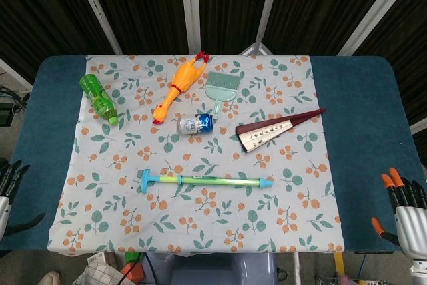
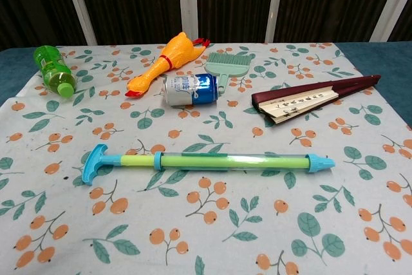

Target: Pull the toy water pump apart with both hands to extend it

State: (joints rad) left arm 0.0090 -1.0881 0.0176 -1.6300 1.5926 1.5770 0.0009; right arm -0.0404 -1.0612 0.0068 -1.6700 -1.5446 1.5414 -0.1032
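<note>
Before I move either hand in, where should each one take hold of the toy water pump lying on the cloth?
The toy water pump lies flat, lengthwise across the table. Probably best from above: left hand on the T-handle at its left end, whose crossbar stops slipping; right hand around the clear barrel near the pointed nozzle. Both hands rest open at the table's near corners, and nothing crowds the pump.

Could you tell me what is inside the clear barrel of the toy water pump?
Through the toy water pump's transparent barrel a yellow-green rod shows along its length. Whether any water is inside cannot be told, and the blue collar hides what lies under it.
</note>
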